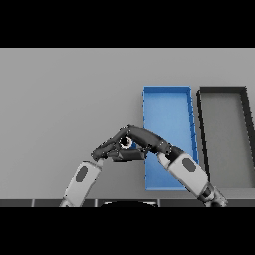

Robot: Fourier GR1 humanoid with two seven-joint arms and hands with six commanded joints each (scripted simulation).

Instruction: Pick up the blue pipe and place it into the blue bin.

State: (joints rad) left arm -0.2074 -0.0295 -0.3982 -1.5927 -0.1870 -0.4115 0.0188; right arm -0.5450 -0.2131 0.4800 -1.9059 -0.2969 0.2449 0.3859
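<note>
Crowding is the main hazard here: the left hand (105,149) and the right hand (142,138) meet fingertip to fingertip just off the near left edge of the blue bin (169,107), and whatever sits between them is almost wholly covered. A small pale ring shows at the point where the dark fingers cross; I take it for the open end of the blue pipe (126,143), though only a bit of its blue body can be seen, so that reading is a judgement. If it is the pipe, it lies in the curl of the right hand's fingers, level with the bin's lower half and just outside its wall.

From this pose a lift could fail in two ways. One hand could knock the other as it pulls away and jolt the pipe loose, since their fingers overlap. Or the hold could be shallow, on the pipe's end only, so that it swings or slips on the short carry over the bin's rim.

The right hand is narrowed, fingers bent inward around the ring, and appears to be pinching it. The left hand's fingers lie fairly straight, reaching toward the right hand's fingertips and touching or nearly touching them; it seems to grip nothing. Beyond the right hand, past the blue bin, stands a black bin (223,94) on the grey tabletop (64,94), well apart from both hands.
</note>
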